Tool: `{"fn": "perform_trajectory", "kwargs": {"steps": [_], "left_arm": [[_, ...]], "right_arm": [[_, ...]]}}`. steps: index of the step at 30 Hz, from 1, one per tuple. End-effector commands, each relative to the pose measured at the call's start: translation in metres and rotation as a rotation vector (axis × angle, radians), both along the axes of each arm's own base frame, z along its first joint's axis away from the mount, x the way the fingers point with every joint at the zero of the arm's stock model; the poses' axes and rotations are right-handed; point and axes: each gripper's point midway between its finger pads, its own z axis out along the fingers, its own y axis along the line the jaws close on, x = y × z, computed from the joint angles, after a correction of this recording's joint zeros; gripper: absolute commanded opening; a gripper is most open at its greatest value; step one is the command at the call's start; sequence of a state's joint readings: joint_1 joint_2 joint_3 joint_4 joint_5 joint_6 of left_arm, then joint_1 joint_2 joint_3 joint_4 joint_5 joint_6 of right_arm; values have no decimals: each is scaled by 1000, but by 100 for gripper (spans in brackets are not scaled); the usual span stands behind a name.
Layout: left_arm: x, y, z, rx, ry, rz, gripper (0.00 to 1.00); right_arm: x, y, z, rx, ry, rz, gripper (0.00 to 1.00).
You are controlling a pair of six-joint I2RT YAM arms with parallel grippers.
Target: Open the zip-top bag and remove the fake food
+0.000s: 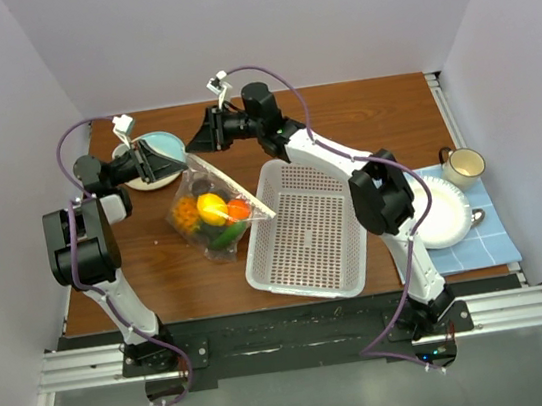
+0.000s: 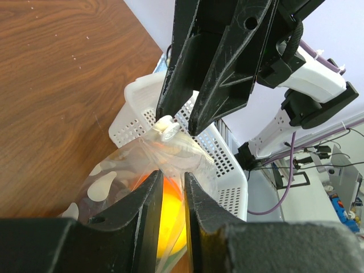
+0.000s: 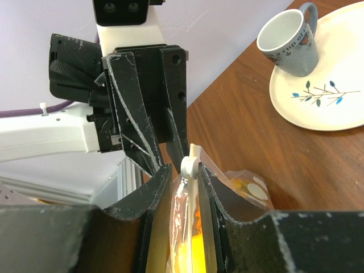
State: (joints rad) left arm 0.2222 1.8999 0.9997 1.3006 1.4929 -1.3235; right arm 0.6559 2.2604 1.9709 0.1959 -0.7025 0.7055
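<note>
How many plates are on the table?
2. One plate at the far left holds a mug; the other plate lies on the blue cloth at right.

I can read no word, number or brand anywhere. The mug (image 3: 288, 41), upper right in my right wrist view, bears only a coloured pattern, the plate (image 3: 341, 54) a branch drawing, the zip-top bag (image 1: 202, 213) white dots.
</note>
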Motion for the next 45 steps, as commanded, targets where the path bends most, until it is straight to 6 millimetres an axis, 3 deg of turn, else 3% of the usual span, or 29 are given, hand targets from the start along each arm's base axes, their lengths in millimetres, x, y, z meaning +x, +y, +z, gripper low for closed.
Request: {"fn": "perform_trajectory", "kwargs": {"steps": [1, 14, 19, 27, 33, 38, 45], "left_arm": [[-33, 5, 6, 282, -590, -156, 26], [-35, 4, 8, 283, -598, -157, 24], [-35, 3, 8, 283, -598, -159, 0], [-36, 2, 4, 280, -596, -163, 0], [-31, 4, 3, 280, -593, -160, 0], [-28, 5, 9, 285, -604, -158, 0], [-24, 8, 6, 285, -599, -151, 0]], "right_arm": [[-4, 6, 26, 49, -51, 29, 28], [-3, 11, 10, 12, -40, 25, 28], [-4, 14, 10, 11, -42, 24, 17], [-8, 10, 14, 3, -55, 22, 3], [-18, -6, 18, -64, -109, 4, 2], [-27, -18, -1, -136, -90, 4, 0], [-46, -36, 14, -127, -108, -14, 0]]}}
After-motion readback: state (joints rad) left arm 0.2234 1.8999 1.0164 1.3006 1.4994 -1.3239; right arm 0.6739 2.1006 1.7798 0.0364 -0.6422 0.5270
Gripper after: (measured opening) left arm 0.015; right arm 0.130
